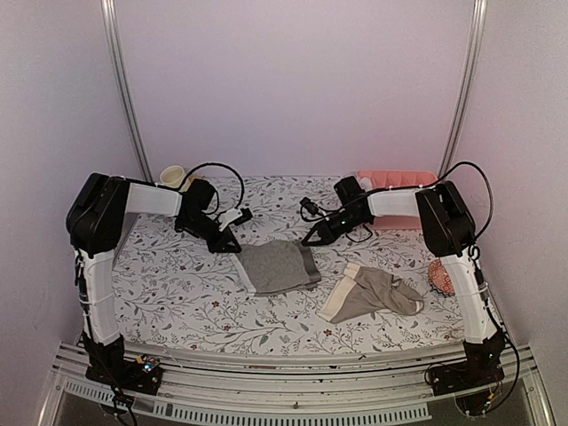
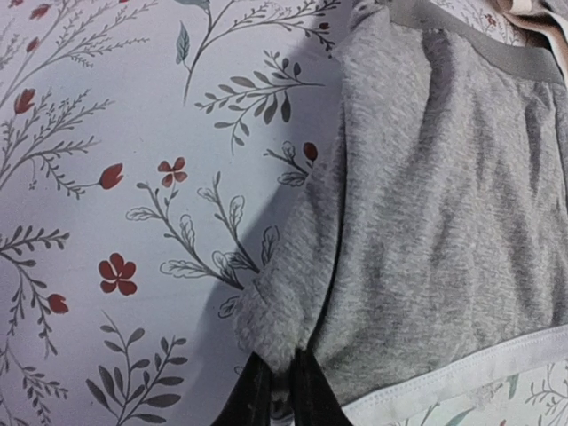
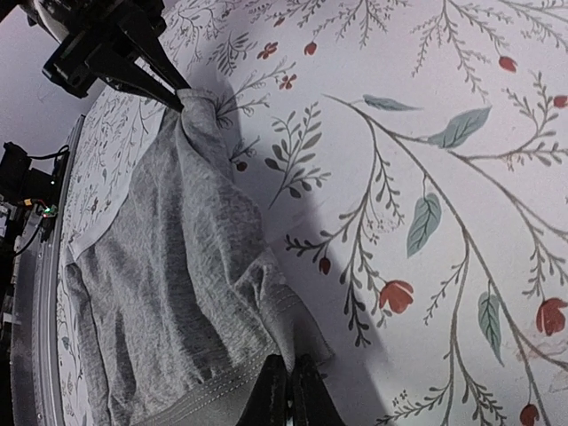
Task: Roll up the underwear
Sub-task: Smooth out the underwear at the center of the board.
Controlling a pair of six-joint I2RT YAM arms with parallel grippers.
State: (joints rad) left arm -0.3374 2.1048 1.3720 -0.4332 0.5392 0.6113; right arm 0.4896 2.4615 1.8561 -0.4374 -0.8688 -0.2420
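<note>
Top external, grey underwear (image 1: 277, 266), far corners pinched shut in left gripper (image 1: 232, 248), right gripper (image 1: 307, 240).

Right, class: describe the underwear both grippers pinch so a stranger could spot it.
On the floral tablecloth, look at the middle. The grey briefs lie there, far corners pinched by the left gripper and right gripper; the neighbouring taupe pair has a cream waistband.

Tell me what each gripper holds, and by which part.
Both hold the grey cloth briefs with white edging: left gripper one far corner, right gripper the other.
</note>
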